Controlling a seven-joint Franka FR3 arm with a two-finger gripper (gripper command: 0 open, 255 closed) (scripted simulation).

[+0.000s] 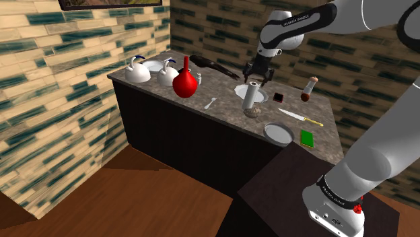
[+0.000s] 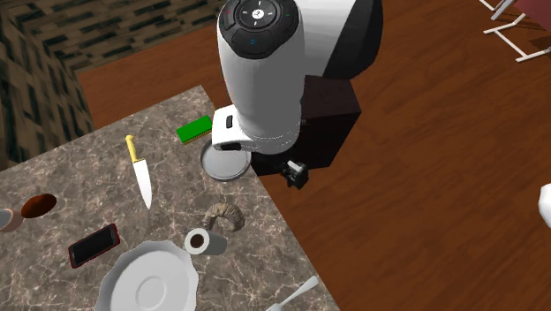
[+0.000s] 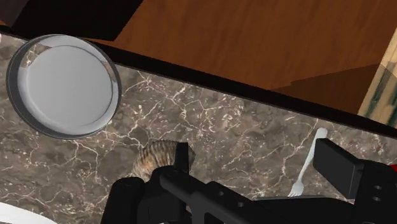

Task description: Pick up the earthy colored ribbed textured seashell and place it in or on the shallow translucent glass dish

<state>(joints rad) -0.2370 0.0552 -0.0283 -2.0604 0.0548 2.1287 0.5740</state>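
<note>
On your gripper point(image 3: 256, 153) the fingers stood apart, empty; seashell point(image 3: 154, 160) lay just outside one finger, not gripped. Glass dish point(image 3: 63, 86) sat empty beyond it. Pick and place were both undone.

Shoulder view: uneven room light, hard shadows on floor. Glossy red bulb-shaped vase point(image 1: 185, 83) carries small white glint. White robot arm point(image 1: 377, 155) is brightest surface, shading to grey along underside. Cabinet front under brown marble countertop point(image 1: 222, 87) nearly black. Second exterior view: light from above, soft dark shadow just beside ribbed brown seashell point(image 2: 221, 215). Wrist view: shallow translucent glass dish point(image 3: 63, 86) shows bright rim highlight.
</note>
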